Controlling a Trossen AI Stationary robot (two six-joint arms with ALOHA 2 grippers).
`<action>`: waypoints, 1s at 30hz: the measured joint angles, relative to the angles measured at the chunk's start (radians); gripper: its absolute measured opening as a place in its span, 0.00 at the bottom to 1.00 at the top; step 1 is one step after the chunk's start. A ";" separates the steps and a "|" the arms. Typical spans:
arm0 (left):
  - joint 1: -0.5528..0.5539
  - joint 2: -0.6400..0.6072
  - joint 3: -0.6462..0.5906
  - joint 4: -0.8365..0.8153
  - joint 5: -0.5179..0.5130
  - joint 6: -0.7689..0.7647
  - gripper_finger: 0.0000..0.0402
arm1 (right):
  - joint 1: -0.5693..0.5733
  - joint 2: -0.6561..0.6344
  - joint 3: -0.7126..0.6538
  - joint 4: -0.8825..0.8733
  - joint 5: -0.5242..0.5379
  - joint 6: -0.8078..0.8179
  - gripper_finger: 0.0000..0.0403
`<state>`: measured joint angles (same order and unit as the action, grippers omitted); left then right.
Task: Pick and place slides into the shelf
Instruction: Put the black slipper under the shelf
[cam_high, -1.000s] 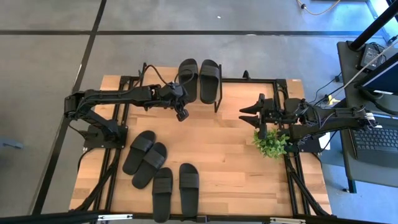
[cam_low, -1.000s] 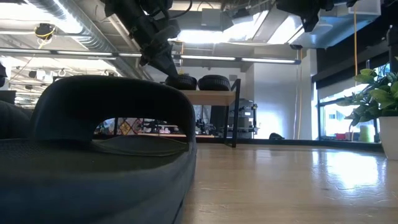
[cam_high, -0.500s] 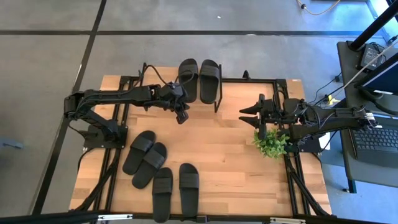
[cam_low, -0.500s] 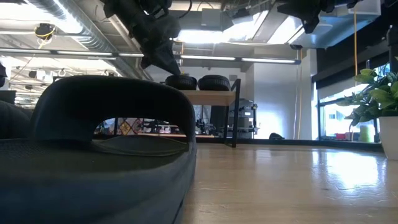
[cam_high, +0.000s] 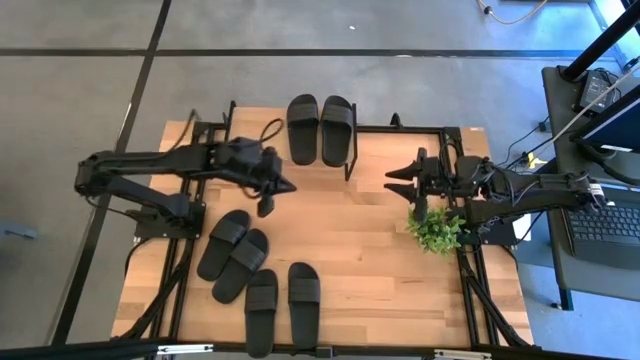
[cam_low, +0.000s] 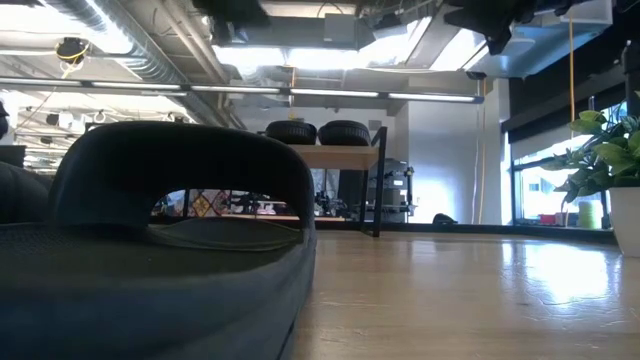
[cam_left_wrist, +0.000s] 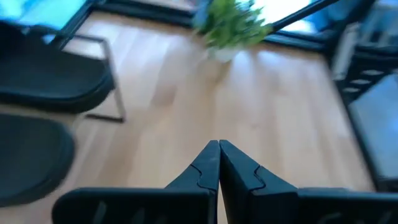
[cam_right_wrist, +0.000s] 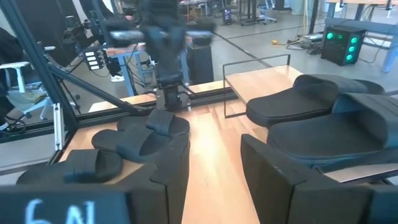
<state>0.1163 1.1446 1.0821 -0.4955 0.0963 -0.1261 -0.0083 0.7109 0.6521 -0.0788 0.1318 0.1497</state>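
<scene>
Two slides (cam_high: 320, 129) lie lengthwise, parallel on the shelf (cam_high: 349, 166); left hand (cam_high: 284, 184) pressed together, empty

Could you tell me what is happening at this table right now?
The robot is putting black slides onto a small shelf at the table's far edge. Two slides already lie side by side on its top, and four more slides wait on the table in front of the left arm. The left gripper, shut and empty, hangs between the shelf and those four. The right gripper waits open and empty beside a small potted plant.
</scene>
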 joint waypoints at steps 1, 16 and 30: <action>-0.018 -0.018 0.000 0.008 0.000 -0.002 0.01 | -0.005 0.000 0.000 0.001 -0.001 0.000 0.36; -0.136 -0.138 0.001 0.024 -0.009 0.005 0.01 | -0.054 0.011 0.000 0.008 -0.001 -0.032 0.36; -0.145 -0.132 0.001 0.035 -0.085 -0.006 0.35 | -0.054 0.043 0.001 -0.006 -0.003 -0.055 0.36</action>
<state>-0.0286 1.0122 1.0828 -0.4607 0.0117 -0.1320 -0.0628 0.7540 0.6529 -0.0849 0.1291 0.0952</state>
